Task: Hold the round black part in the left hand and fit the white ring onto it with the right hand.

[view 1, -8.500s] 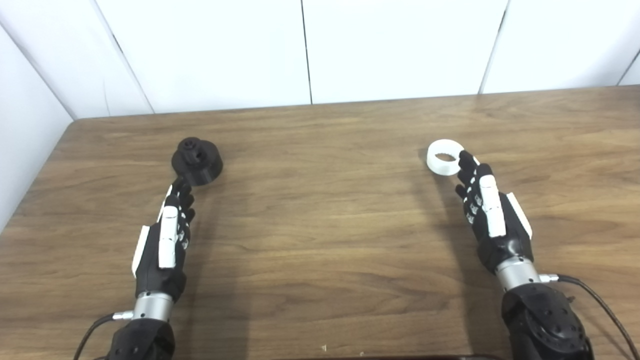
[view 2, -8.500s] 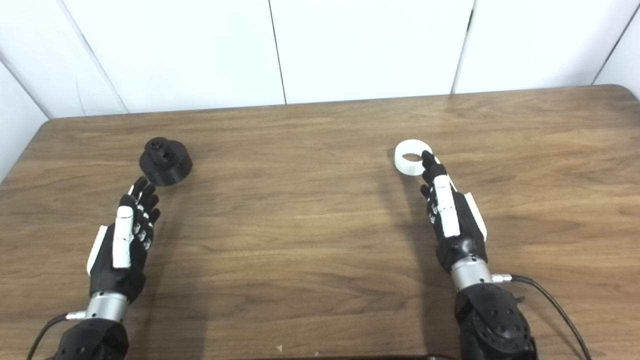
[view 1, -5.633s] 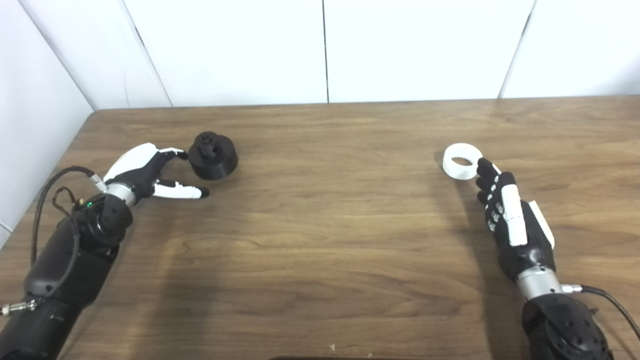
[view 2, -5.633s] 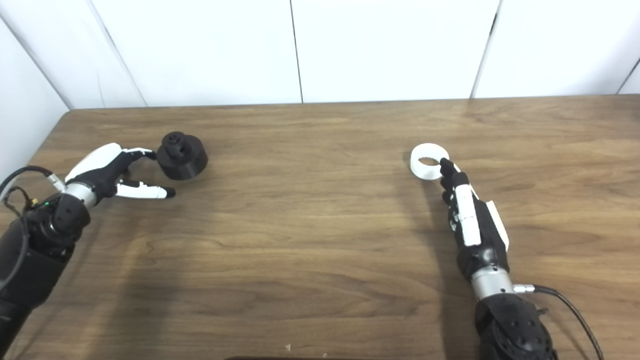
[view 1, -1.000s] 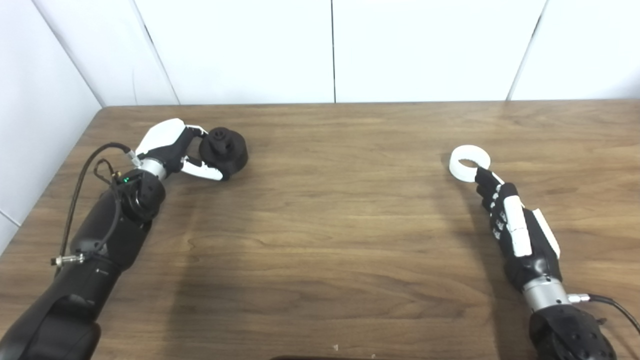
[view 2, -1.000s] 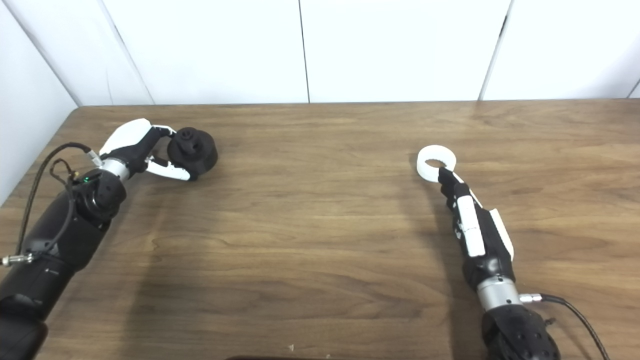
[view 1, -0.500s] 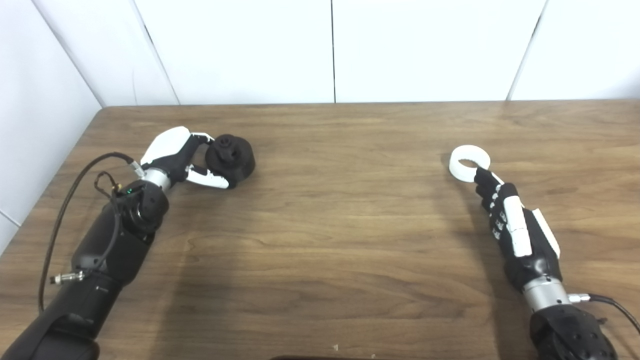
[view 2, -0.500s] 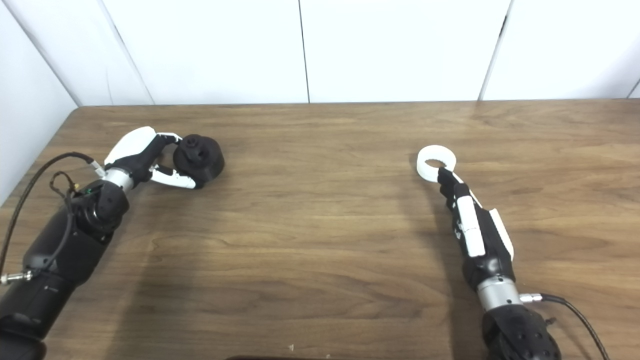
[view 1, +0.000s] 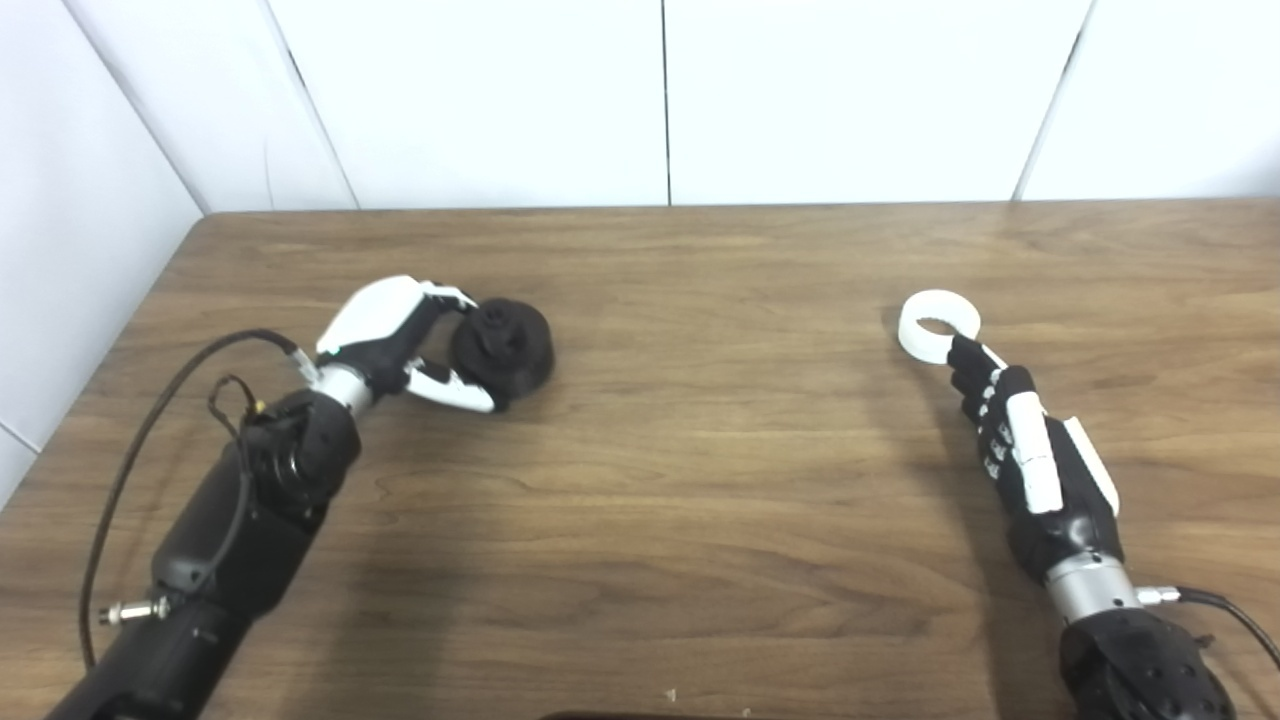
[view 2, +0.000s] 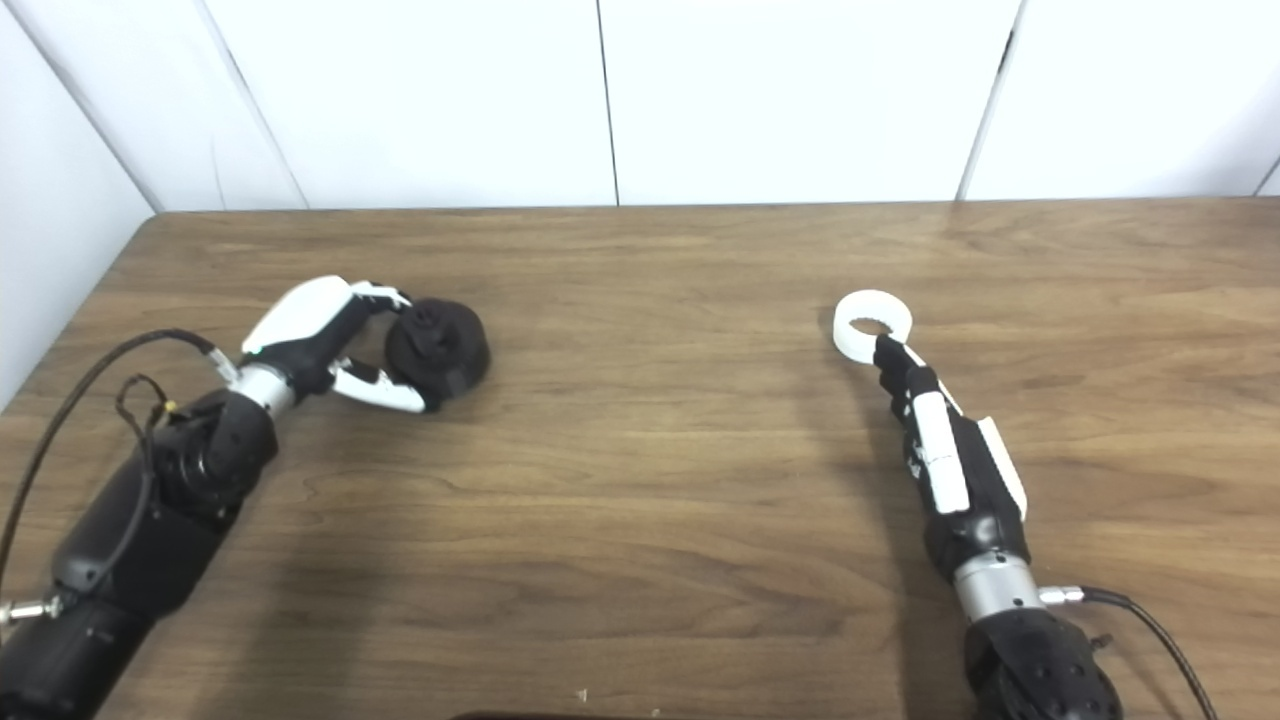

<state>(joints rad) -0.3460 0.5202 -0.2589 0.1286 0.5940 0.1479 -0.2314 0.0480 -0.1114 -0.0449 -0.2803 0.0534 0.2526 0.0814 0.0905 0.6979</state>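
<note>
While the left hand grips the black part tilted on the counter, the right hand lies open, fingers touching the ring; no writing readable.

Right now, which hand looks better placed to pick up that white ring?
The right hand. Its fingertips lie right beside the white ring and it holds nothing, while the left hand is across the table, closed on the round black part.
</note>
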